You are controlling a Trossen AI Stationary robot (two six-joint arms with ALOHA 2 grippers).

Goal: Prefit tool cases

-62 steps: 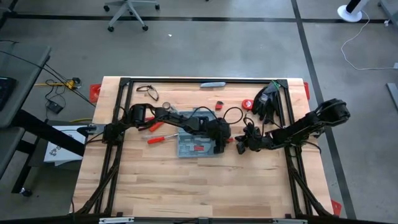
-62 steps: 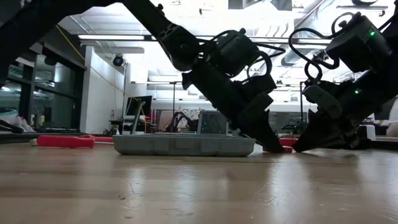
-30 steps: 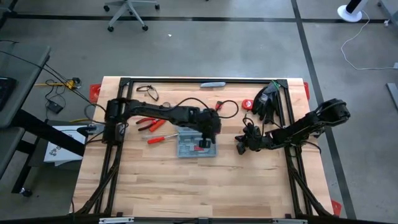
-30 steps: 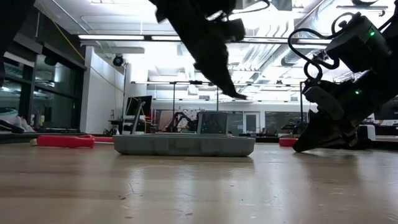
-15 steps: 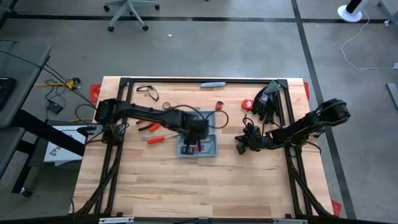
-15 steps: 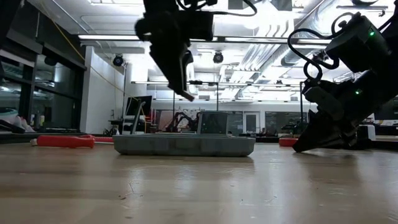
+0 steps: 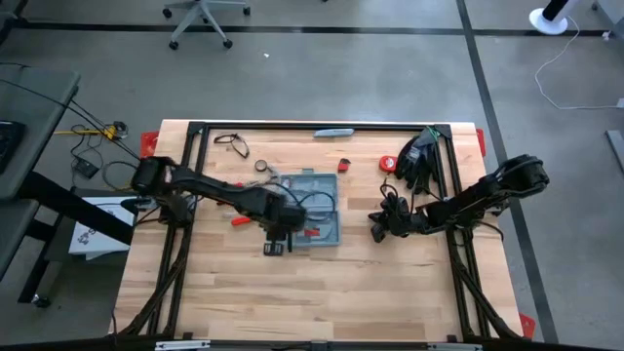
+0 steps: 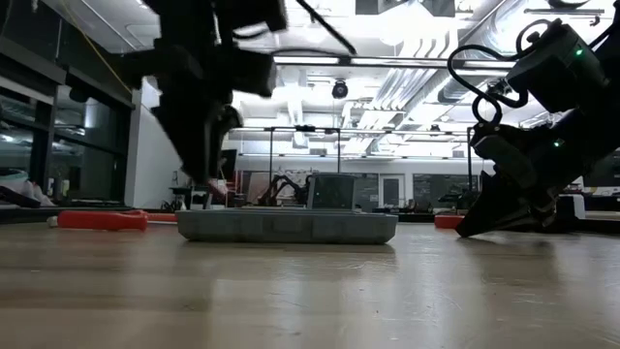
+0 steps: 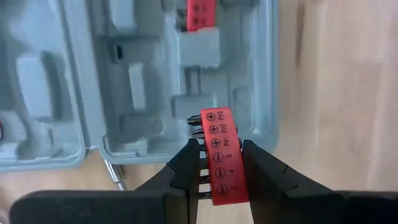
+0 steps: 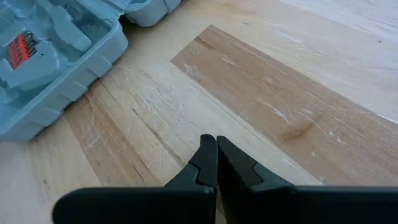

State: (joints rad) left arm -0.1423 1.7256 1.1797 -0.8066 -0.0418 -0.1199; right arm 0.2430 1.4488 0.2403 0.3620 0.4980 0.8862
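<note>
The blue-grey tool case [image 7: 314, 210] lies open on the table's middle, its moulded inside up [image 9: 143, 74], with one red bit strip [image 9: 200, 14] seated in it. My left gripper [image 7: 281, 226] hangs over the case's left near corner, shut on a second red bit strip [image 9: 219, 146]. In the low view that gripper [image 8: 208, 145] is a blurred dark shape above the case's left end [image 8: 208, 226]. My right gripper [image 10: 216, 148] is shut with nothing in it, low over bare wood to the right of the case [image 10: 56, 50]. My left gripper pinches the red bit strip between its two fingers [image 9: 189, 165], on the strip's two long sides near one end [image 9: 224, 177]. The fingers point down from above and lie along the strip. The strip's free end sticks out past the fingertips, clear of the case.
Red-handled tools [image 7: 234, 200] lie left of the case, and one shows in the low view [image 8: 97, 220]. Along the far edge lie glasses [image 7: 230, 144], a slim grey-blue bar [image 7: 333, 132], a small red round thing [image 7: 387, 164] and black gloves [image 7: 419, 156]. The near half of the table is bare wood [image 7: 322, 292].
My left gripper has gone from over the right part of the case toward the table's left edge and a little toward the near edge. It has risen and tipped to point more steeply down. The open lid now shows. The case and my right gripper have kept still.
</note>
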